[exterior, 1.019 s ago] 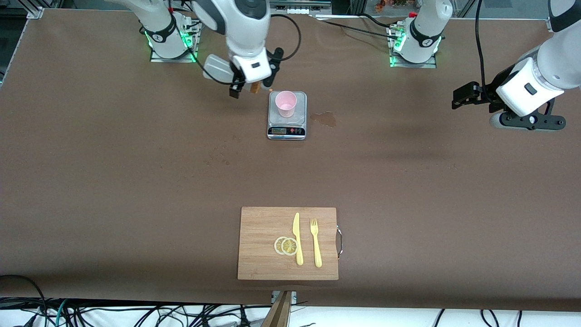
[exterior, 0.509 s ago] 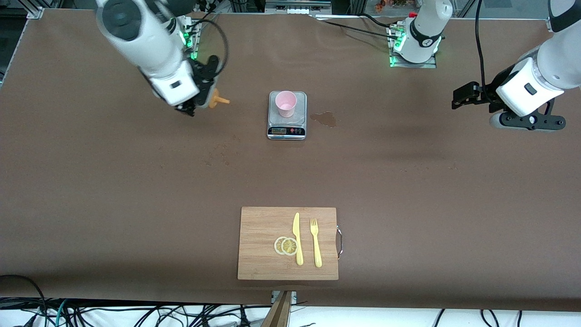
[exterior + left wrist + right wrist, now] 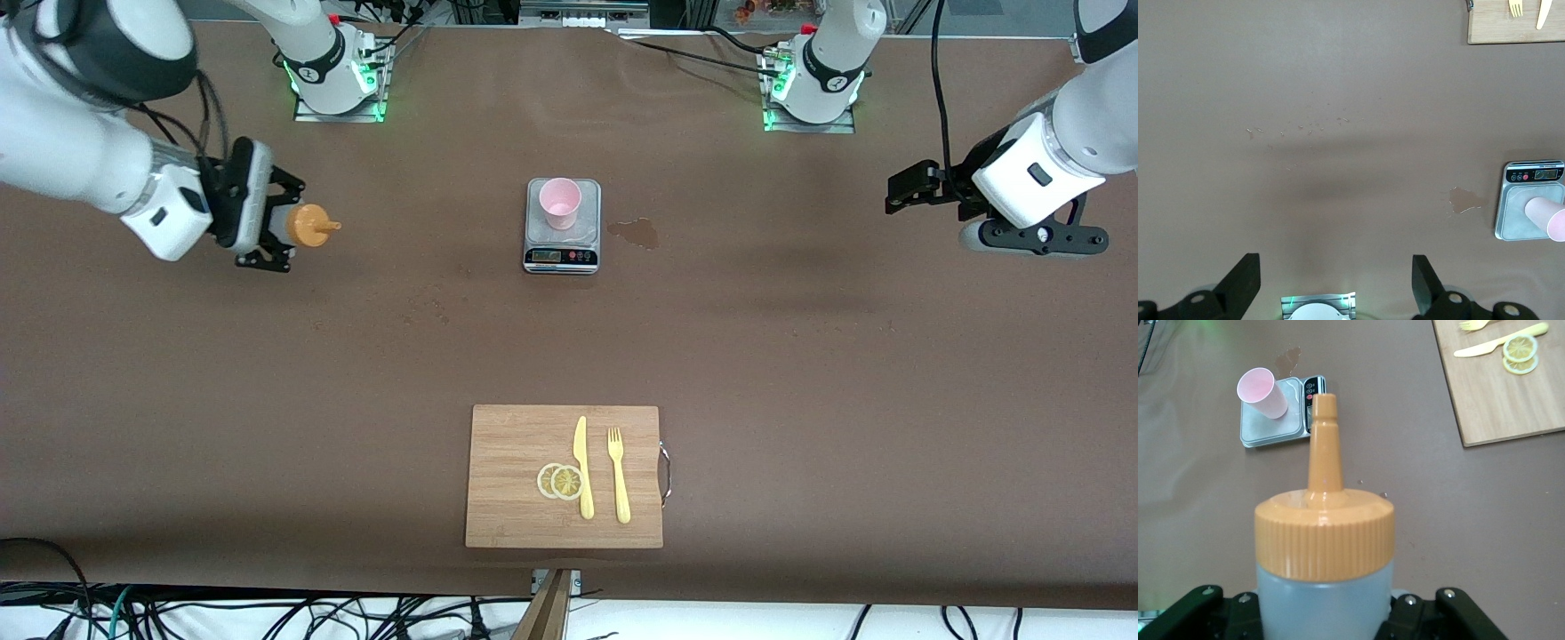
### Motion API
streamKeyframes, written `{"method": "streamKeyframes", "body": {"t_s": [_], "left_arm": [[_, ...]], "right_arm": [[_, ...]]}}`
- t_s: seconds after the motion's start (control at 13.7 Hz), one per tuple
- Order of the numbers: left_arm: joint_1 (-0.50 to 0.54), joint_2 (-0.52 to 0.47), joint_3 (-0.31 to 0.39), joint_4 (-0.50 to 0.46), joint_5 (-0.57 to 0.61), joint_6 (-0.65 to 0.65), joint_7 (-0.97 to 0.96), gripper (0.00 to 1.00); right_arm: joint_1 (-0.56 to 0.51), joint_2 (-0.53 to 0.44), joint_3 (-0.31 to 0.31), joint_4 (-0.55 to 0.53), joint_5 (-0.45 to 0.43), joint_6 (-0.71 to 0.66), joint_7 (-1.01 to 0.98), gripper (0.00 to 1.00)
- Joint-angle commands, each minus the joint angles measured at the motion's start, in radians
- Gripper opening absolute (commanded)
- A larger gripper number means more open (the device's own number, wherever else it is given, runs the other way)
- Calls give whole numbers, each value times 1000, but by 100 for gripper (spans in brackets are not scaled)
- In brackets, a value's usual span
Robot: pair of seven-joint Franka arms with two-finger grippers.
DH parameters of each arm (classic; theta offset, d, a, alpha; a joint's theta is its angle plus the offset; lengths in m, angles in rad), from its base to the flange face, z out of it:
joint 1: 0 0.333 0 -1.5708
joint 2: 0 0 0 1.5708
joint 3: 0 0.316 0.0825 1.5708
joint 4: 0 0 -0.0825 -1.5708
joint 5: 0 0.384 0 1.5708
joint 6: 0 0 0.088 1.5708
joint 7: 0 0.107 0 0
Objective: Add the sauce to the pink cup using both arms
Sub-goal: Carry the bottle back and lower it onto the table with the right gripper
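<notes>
The pink cup [image 3: 560, 202] stands upright on a small grey scale [image 3: 562, 227], and that scale is the mark for everything here. The right gripper [image 3: 267, 218] is up in the air over bare tabletop [image 3: 356, 356], well away from the scale toward the right arm's end, and it is clenched tight on the sauce bottle [image 3: 305, 226]. The bottle lies on its side in that grip, so its long line runs flat, and its orange nozzle [image 3: 327, 227] points along the tabletop toward the scale. In the right wrist view the nozzle [image 3: 1323, 440] points up toward the pink cup [image 3: 1262, 392] on the scale [image 3: 1275, 420], a bit to one side of it, so the aim is close but not dead on. The left gripper [image 3: 911, 188] waits in the air well away from the scale toward the left arm's end, with its fingers [image 3: 1239, 283] spread wide and nothing in them. The right gripper looks nearer the scale than the left one, and only the right one has the sauce. To add sauce, I think the bottle has to travel back along its own pointing line until the nozzle is over the cup, then tip down. A small wet stain [image 3: 635, 233] sits just beside the scale on the left arm's side. A wooden board [image 3: 507, 480] with a knife, a fork and lemon slices lies much nearer the front camera than the scale.
</notes>
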Motion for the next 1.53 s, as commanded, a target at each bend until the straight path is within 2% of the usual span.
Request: {"method": "streamKeyframes", "body": {"t_s": [0.0, 0.44, 0.8, 0.95, 1.31, 1.46], "left_arm": [[0, 8, 0, 19, -5, -8, 19, 100], [0, 6, 1, 19, -5, -8, 19, 100], [-9, 14, -2, 19, -7, -12, 19, 100], [-8, 14, 0, 19, -8, -12, 19, 100], [-8, 14, -2, 19, -7, -8, 19, 100], [-9, 17, -2, 19, -8, -9, 19, 100]], "right_arm": [[-7, 67, -86, 9, 138, -23, -212, 9], [-172, 317, -138, 10, 533, -197, -792, 9], [-223, 586, -135, 7, 850, -372, -1079, 9], [-223, 650, -118, 9, 952, -386, -1145, 9], [-216, 722, 4, 1, 1140, -288, -1233, 9], [-214, 741, 26, 1, 1179, -270, -1250, 10]]}}
